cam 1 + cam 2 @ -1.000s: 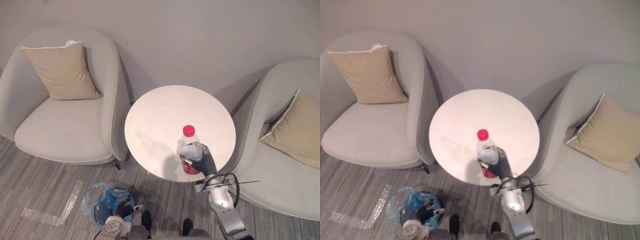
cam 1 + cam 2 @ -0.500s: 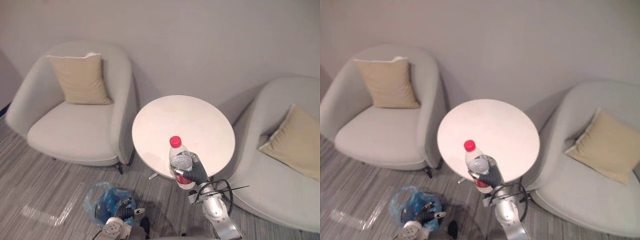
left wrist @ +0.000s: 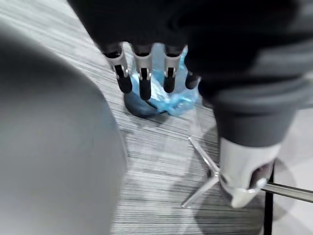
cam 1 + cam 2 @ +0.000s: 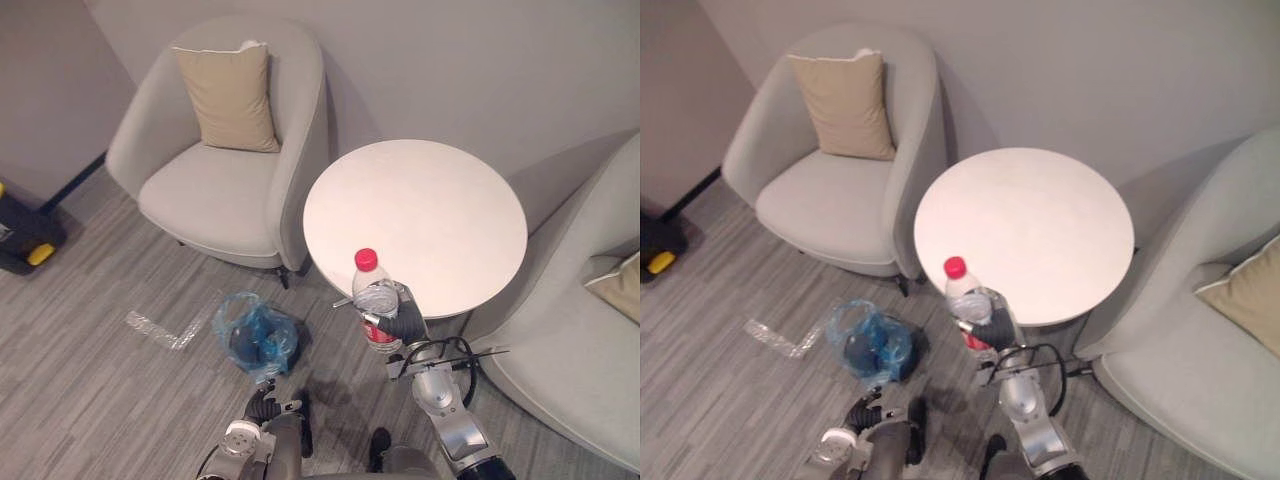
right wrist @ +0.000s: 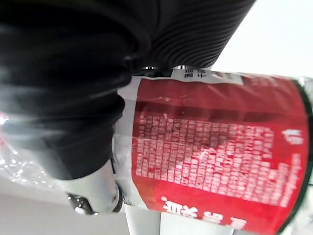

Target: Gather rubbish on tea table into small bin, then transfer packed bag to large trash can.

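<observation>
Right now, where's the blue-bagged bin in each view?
Left eye view: blue-bagged bin on the floor, lower left of the round table.
Right eye view: bin lower left of the table.
Left wrist view: bin just past the left robot hand fingertips.
Right wrist view: looks at the bottle label instead.
Shared landmark: the round table.

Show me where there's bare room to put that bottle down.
The round table is bare all over, up to its near edge, where the right hand holds the bottle. The left armchair has a free seat in front of its cushion. Tightest: the floor between the blue-bagged bin and that armchair.
</observation>
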### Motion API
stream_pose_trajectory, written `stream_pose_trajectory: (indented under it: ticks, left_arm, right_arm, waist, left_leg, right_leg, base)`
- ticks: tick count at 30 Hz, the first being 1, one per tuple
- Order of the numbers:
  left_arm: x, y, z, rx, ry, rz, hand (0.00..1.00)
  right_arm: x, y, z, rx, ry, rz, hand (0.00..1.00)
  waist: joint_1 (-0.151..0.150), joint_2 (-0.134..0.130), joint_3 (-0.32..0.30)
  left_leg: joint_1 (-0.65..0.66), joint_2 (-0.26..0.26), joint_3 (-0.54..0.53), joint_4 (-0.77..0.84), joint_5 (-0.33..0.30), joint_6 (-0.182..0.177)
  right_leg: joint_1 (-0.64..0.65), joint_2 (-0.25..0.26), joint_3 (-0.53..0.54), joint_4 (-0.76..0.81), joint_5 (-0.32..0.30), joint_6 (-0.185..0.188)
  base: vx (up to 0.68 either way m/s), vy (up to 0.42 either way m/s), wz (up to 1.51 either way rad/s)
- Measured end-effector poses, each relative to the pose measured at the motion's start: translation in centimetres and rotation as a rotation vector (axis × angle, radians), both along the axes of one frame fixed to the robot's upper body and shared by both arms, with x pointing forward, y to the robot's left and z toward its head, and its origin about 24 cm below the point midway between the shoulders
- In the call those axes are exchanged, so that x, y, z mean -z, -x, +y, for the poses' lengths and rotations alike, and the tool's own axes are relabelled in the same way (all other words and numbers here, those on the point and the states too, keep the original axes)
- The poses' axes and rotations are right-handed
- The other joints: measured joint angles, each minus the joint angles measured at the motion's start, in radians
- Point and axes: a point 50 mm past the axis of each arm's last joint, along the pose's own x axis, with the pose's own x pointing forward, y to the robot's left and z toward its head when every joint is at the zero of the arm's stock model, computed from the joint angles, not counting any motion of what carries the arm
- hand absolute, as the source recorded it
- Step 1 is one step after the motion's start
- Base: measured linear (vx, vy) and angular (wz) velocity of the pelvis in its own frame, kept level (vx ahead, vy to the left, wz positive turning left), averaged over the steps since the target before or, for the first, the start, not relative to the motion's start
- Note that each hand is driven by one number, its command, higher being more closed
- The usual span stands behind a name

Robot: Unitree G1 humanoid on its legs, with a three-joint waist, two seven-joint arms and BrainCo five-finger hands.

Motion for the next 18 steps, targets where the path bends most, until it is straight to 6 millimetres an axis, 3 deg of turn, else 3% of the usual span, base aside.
stream_pose_trajectory:
  ticks: [2,3,6,12,15,18]
  left_arm:
    - [0.0,0.1,-0.8,0.031,0.008,0.003,0.00]
    - [0.0,0.1,-0.8,0.037,0.005,-0.001,0.00]
    - [0.0,0.1,-0.3,0.046,-0.017,-0.002,0.00]
    - [0.1,0.4,0.6,0.030,-0.048,0.005,0.00]
    - [0.1,0.4,1.0,0.005,-0.049,0.006,0.00]
    - [0.0,0.2,1.4,-0.001,-0.057,-0.008,0.00]
  right_arm:
    - [0.2,0.2,-0.3,0.027,-0.017,0.010,1.00]
    - [0.4,0.3,-0.1,0.032,-0.028,0.019,1.00]
    - [0.7,0.5,0.8,0.019,-0.057,0.038,1.00]
    - [2.5,0.7,1.8,-0.008,-0.065,0.120,1.00]
    - [3.3,0.9,1.6,-0.010,-0.048,0.162,1.00]
    - [3.3,0.9,1.9,-0.027,-0.047,0.164,1.00]
  waist:
    - [-0.010,0.005,-0.008]
    - [-0.010,-0.009,-0.009]
    - [-0.004,-0.042,-0.021]
    - [0.006,-0.054,-0.029]
    - [0.008,-0.063,-0.024]
    - [0.010,-0.080,-0.012]
  left_leg:
    - [0.076,-0.010,0.023,-0.178,0.004,-0.033]
    - [0.097,-0.025,0.021,-0.245,0.016,-0.051]
    - [0.110,-0.060,0.013,-0.276,0.031,-0.045]
    - [0.123,-0.095,-0.025,-0.280,0.035,-0.031]
    - [0.108,-0.103,-0.049,-0.237,-0.003,-0.009]
    - [0.075,-0.117,-0.080,-0.103,-0.099,-0.001]
  right_leg:
    - [0.020,0.003,-0.041,-0.054,0.033,0.025]
    - [0.033,0.002,-0.052,-0.091,0.055,0.035]
    - [0.069,-0.013,-0.057,-0.155,0.093,0.057]
    - [0.100,-0.034,-0.078,-0.163,0.094,0.068]
    - [0.080,-0.068,-0.108,-0.061,0.012,0.094]
    - [0.061,-0.120,-0.120,0.121,-0.082,0.113]
  base:
    - [-0.04,0.145,0.70]
    - [-0.05,0.188,0.55]
    - [-0.01,0.135,0.19]
    - [0.00,0.081,0.17]
    - [0.01,0.036,0.35]
    - [0.05,0.054,0.31]
